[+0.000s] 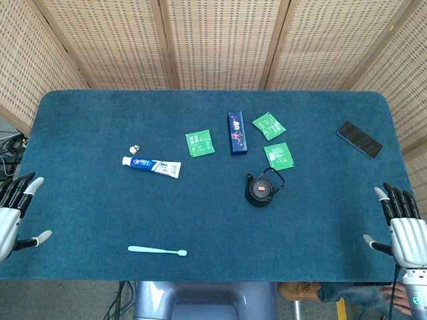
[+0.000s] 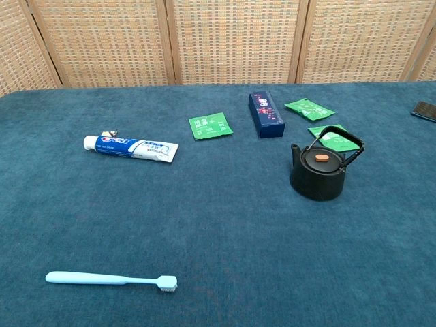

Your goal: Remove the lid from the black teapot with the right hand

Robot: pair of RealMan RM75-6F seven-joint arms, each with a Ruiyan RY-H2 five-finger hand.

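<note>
The right hand (image 1: 405, 230), empty with fingers spread at the lower right edge of the head view, sits well apart from the black teapot (image 1: 261, 189), which stands lid-on (image 1: 261, 189) toward centre frame, up-left of it, farther still from the left hand (image 1: 13, 213), likewise spread.

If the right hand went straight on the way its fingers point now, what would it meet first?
Probably nothing nearby: the right hand points up the table's right edge; the phone lies ahead, under that line, though depth is unclear.
</note>
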